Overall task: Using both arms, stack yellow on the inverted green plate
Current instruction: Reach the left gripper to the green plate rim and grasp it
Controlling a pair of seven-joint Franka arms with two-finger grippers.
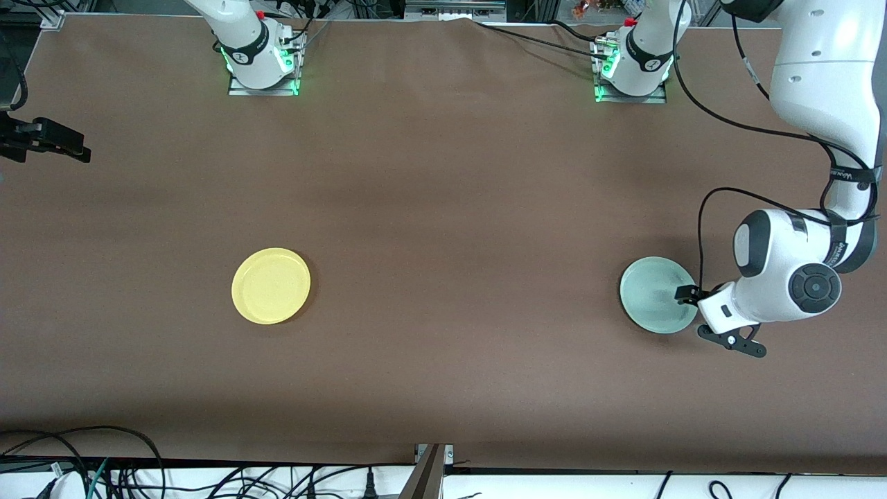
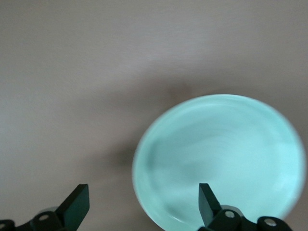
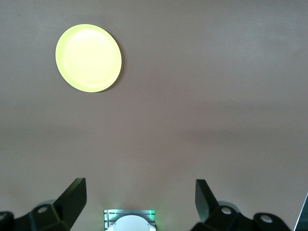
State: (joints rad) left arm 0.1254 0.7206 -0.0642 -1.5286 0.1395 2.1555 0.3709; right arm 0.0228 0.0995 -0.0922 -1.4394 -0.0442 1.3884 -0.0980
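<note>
The right gripper hangs at the right arm's end of the table, high over bare cloth. Its jaws stand wide apart and hold nothing, as the right wrist view shows. This arm seems to be waiting.

The yellow plate lies flat on the brown table, well apart from that gripper and nearer to the front camera. It rests rim up, with its hollow facing the ceiling. In the right wrist view it shows as a plain disc with nothing touching it. Being round, it has no long axis; its only axis is the upright one through its middle.

The green plate lies flat toward the left arm's end of the table, level with the yellow one and well apart from it. Its hollow also appears to face up, so by my reading it is not yet inverted.

The left gripper sits low at that plate's edge, fully open and empty. In the left wrist view one finger is over the plate's rim and the other is over bare table. That straddle suggests it is lining up to pinch the rim, probably to flip the plate.
</note>
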